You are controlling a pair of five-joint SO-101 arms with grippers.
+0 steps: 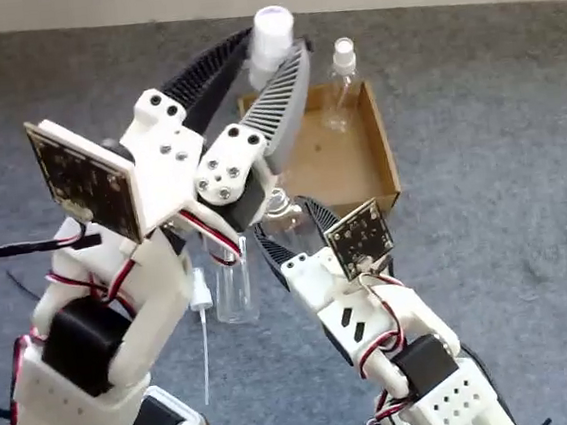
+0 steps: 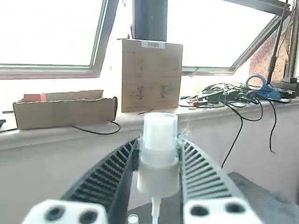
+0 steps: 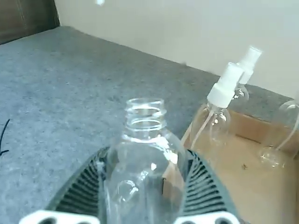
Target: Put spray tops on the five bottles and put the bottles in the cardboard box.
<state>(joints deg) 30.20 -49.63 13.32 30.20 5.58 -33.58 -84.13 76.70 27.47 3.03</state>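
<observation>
My left gripper [image 1: 273, 51] is raised high over the back edge of the cardboard box [image 1: 334, 162], shut on a white spray top [image 1: 272, 31]. In the left wrist view the spray top [image 2: 159, 156] sits upright between the ribbed fingers [image 2: 114, 170], its thin tube hanging down. Lower and nearer, my right gripper [image 1: 286, 220] is shut on a clear bottle [image 1: 281, 209] just in front of the box. The bottle [image 3: 145, 161] is upright with an open threaded neck. Inside the box [image 3: 233, 175] stand bottles with spray tops [image 3: 218, 105].
Another clear bottle [image 1: 232, 286] lies on the grey carpet between the arms, with a loose spray top [image 1: 202, 303] and its long tube lying beside it. A topped bottle [image 1: 341, 86] stands in the box's far corner. Open carpet lies to the right of the box.
</observation>
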